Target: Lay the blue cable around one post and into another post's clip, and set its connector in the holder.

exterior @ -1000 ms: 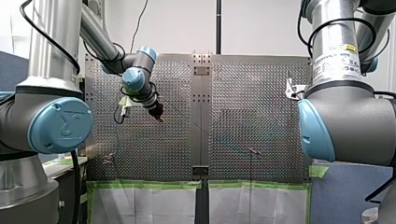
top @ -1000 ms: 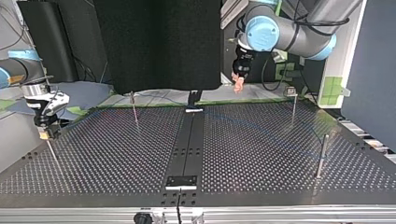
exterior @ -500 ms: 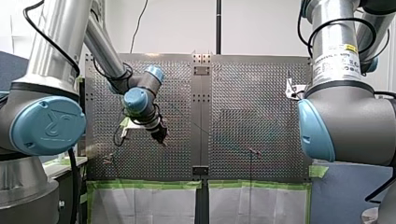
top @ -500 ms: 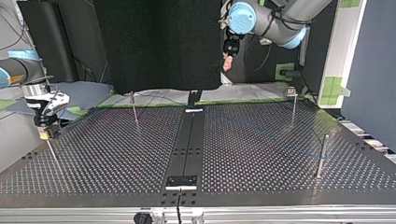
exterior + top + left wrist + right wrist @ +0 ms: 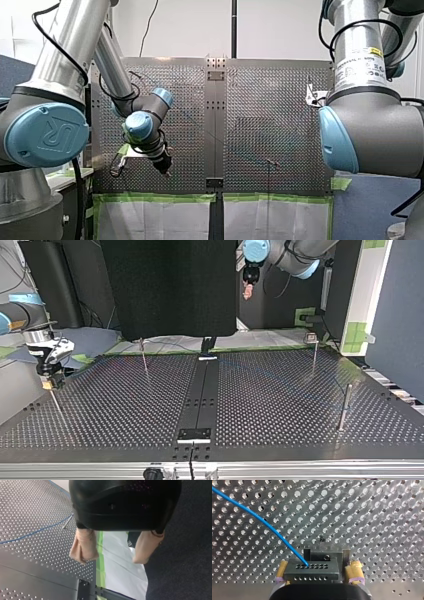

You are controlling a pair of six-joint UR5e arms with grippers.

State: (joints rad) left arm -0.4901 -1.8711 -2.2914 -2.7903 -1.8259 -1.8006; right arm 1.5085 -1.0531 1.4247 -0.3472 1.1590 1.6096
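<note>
Blue cable (image 5: 262,523) entering connector (image 5: 312,574), connector clamped by right end effector (image 5: 318,566); left end effector (image 5: 111,560) spread wide

Connector (image 5: 312,571) between right fingers (image 5: 354,570), cable (image 5: 273,533) leading from it across table (image 5: 387,517)

Holder (image 5: 320,552) mostly hidden behind the connector (image 5: 310,572)

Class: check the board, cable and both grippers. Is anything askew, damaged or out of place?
Nothing stands out. The blue cable runs unkinked into the connector, held square between the pads of my right gripper. My left gripper hangs open and empty.
</note>
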